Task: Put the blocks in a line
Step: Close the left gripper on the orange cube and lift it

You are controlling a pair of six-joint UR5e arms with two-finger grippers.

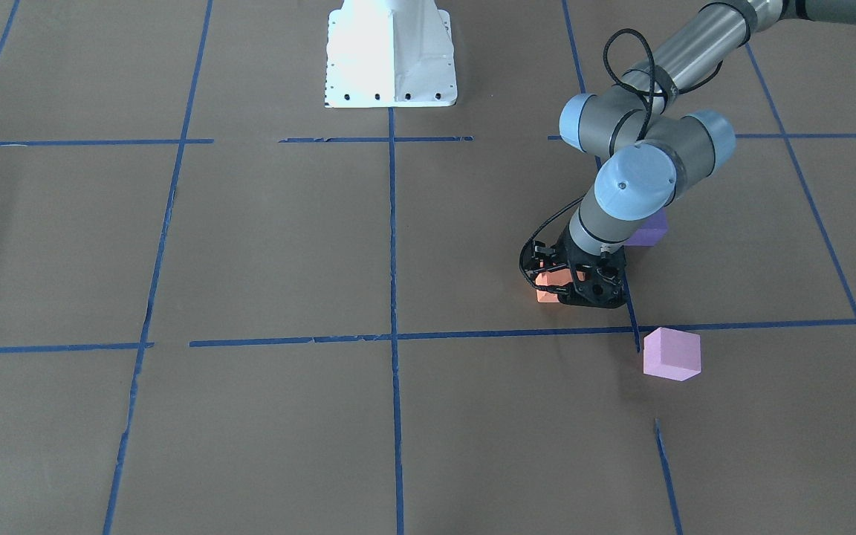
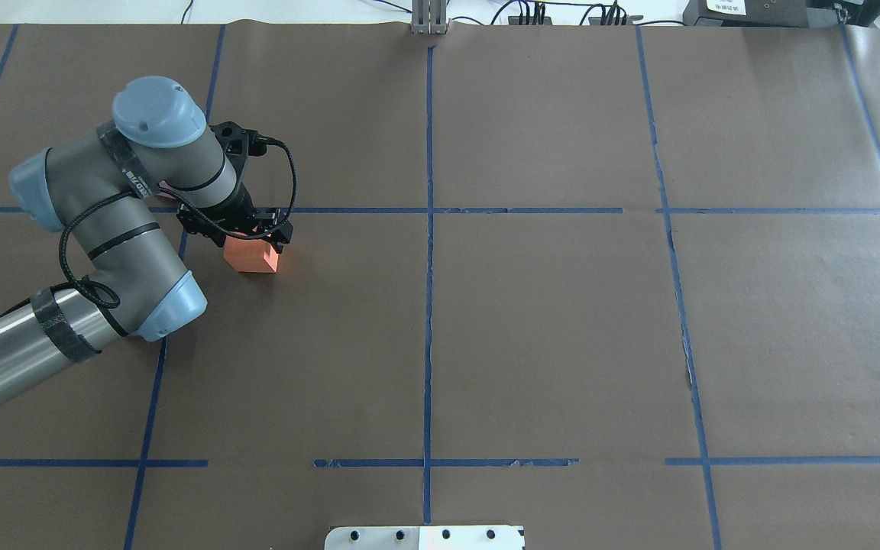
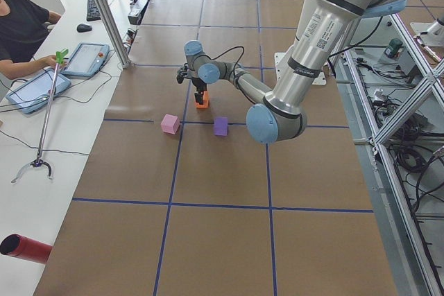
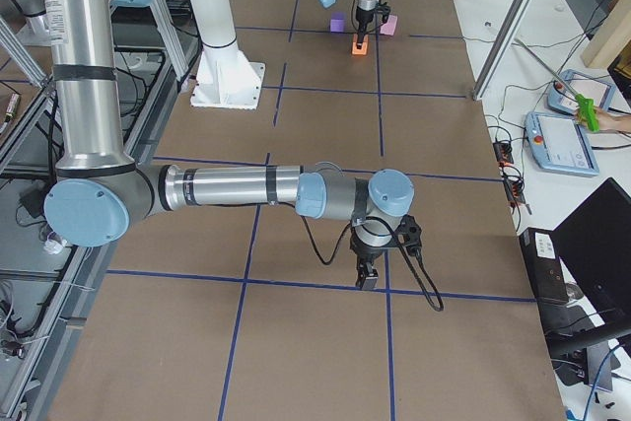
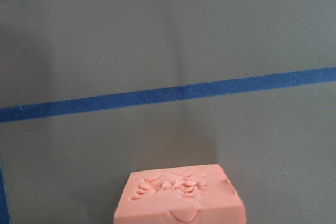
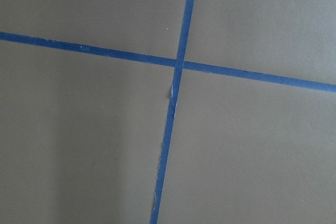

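Observation:
My left gripper [image 2: 247, 238] points straight down over the orange block [image 2: 253, 258], which rests on the brown table. Its fingers straddle the block and are wide open. The left wrist view shows the orange block's dented top [image 5: 181, 198] at the bottom edge, and no fingers. The violet-purple block [image 1: 652, 231] sits just behind my left wrist, partly hidden by it. The pale pink block [image 1: 671, 354] stands apart, on the operator side of a tape line. My right gripper [image 4: 367, 279] hangs well above a tape crossing far from the blocks. I cannot tell whether it is open or shut.
Blue tape lines [image 1: 392, 245] divide the brown paper table into squares. The white robot base plate [image 1: 391, 56] stands at the middle of the robot's edge. An operator with a tablet [image 3: 31, 88] sits at a side bench beyond the table.

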